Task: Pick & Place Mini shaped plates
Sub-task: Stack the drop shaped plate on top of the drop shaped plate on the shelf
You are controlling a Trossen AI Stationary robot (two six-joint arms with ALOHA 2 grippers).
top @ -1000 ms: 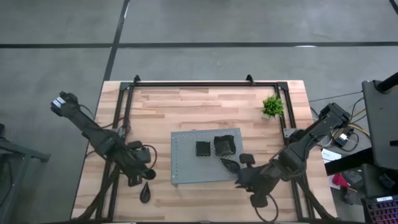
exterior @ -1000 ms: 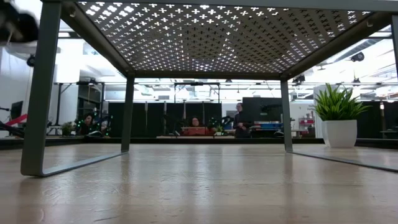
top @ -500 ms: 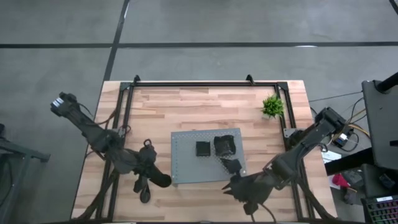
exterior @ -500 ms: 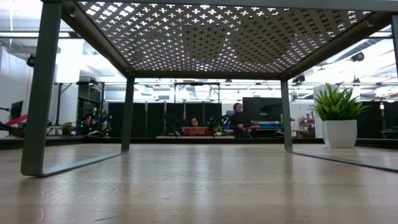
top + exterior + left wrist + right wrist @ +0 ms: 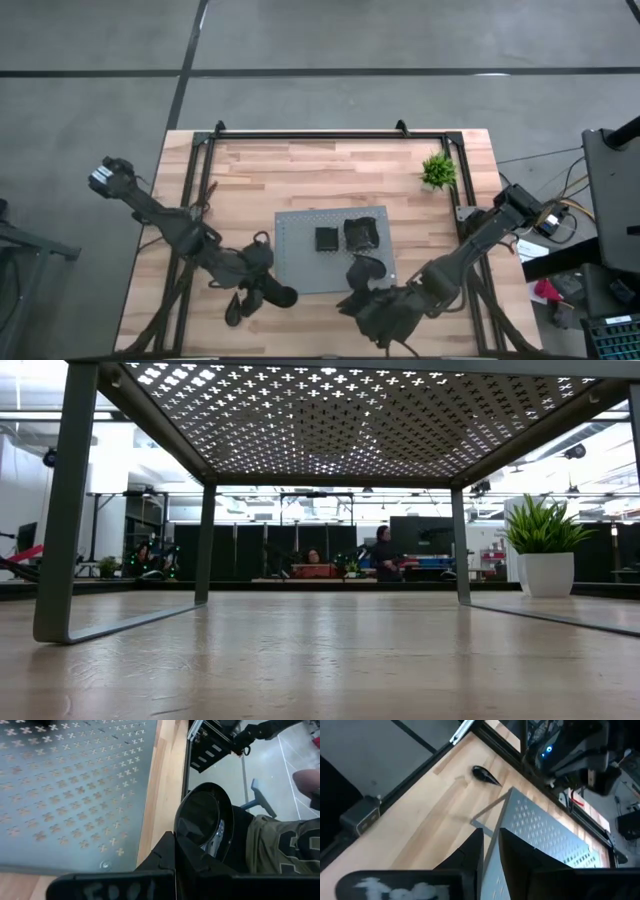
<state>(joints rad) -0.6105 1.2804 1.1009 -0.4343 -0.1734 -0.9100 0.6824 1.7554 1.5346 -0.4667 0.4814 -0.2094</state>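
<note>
Three mini black plates lie on the grey board (image 5: 300, 270): a square one (image 5: 325, 238), a wavy-edged one (image 5: 362, 232) and a third (image 5: 366, 270) by its near right part. A teardrop plate (image 5: 233, 311) (image 5: 485, 773) lies flat on the wood, left of the board. My left gripper (image 5: 281, 296) (image 5: 175, 840) is at the board's near left corner, shut on a rounded black plate (image 5: 202, 817). My right gripper (image 5: 352, 301) (image 5: 491, 832) hovers at the board's near edge, open by a narrow gap and holding nothing. My left gripper pinches the rounded plate between its two fingers by the rim (image 5: 183, 833) on one side. The plate stands on edge past the fingertips, its hollow facing the wrist camera, and is lifted clear of the table and the board.
The board (image 5: 330, 420) stands on metal legs (image 5: 65, 510) above the wood. A potted plant (image 5: 438, 172) (image 5: 545, 550) sits at the far right. A black frame rims the table. A person in an olive shirt (image 5: 282, 845) is close behind the held plate.
My left gripper has carried its plate rightward from beside the teardrop plate to the board's near left corner. My right gripper has drawn back from the third plate on the board, moving toward the near edge and leftward. The plates on the board have stayed put.
</note>
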